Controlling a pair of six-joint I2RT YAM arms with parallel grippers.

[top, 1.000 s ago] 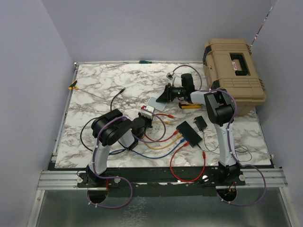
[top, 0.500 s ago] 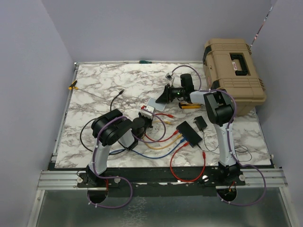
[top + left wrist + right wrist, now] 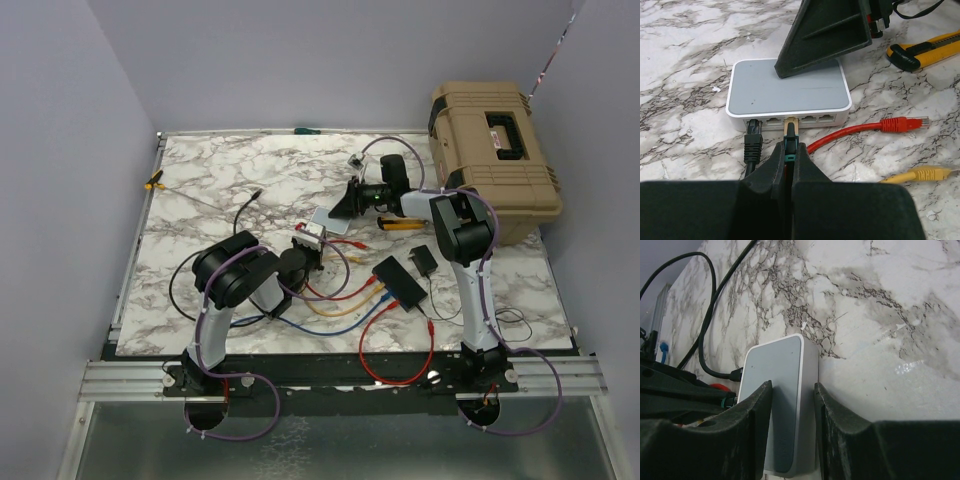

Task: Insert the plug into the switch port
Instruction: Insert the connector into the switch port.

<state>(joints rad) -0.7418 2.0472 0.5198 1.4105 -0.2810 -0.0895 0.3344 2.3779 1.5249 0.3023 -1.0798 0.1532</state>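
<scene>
At the front face of the small grey-topped white box with rounded corners (image 3: 765, 95), the clear-tipped plug on a dark boot (image 3: 791, 127) stood at the mouth of the middle port, upright and in line with it. Whether it had latched could not be told. A black cable plug (image 3: 753, 137) occupied the first port on the left. The flat black rectangular switch (image 3: 398, 281) lay well apart on the marble-patterned bench (image 3: 220, 180), near the right arm's base, with coloured cables already in its sockets. The work in hand was judged to be aimed at the grey-topped box.

Procedure for the step, as judged:
- Push the plug straight along the port axis, without yaw or lift, until the latch seats.
- Hold the box firm against the push so that it does not slide back.
- Release only after seating.

A skewed entry would likely jam the plug against the port wall or the neighbouring black cable plug.

State of the left claw (image 3: 790, 150): narrowly closed, pinching the plug's boot between its fingertips. State of the right claw (image 3: 791, 395): part open, one finger over the box's grey top, the other behind its back edge, bracing it on the bench.
</scene>
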